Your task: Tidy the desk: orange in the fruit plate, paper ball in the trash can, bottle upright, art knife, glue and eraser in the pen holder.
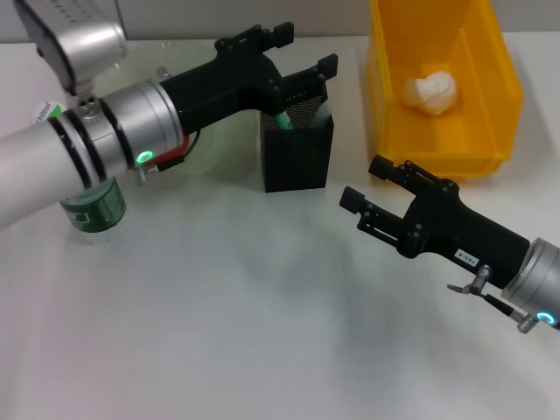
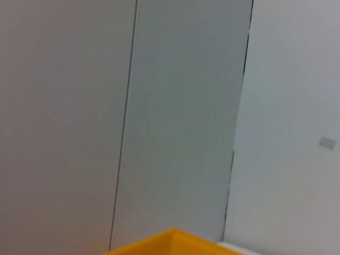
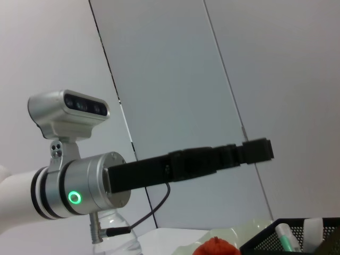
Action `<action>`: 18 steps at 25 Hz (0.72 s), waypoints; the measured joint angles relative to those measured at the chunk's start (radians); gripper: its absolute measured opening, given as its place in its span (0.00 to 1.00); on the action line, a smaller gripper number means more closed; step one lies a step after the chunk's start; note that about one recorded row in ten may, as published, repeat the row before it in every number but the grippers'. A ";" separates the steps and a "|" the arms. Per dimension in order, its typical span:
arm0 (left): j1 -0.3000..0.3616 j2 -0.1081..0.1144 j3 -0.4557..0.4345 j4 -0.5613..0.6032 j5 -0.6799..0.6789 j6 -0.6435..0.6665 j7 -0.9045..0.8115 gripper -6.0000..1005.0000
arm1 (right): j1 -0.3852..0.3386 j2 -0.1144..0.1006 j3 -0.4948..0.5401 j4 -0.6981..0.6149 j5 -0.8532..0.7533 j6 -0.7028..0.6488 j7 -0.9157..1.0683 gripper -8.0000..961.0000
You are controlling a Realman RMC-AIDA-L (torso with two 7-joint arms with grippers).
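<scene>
Bottle (image 1: 93,210) upright, left gripper (image 1: 302,54) over pen holder (image 1: 297,149)

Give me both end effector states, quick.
Left end effector: open, empty, over the pen holder.
Right end effector: open, empty, above the table near the yellow bin.

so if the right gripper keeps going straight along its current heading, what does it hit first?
Probably the black mesh pen holder. The right gripper, open and empty, points up-left across bare table toward the holder's near corner. Height is unclear, so it might pass over it.
</scene>
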 joint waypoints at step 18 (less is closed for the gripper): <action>0.295 0.048 -0.247 0.245 0.288 0.475 -0.210 0.79 | 0.005 -0.002 -0.081 -0.045 -0.007 -0.035 -0.004 0.76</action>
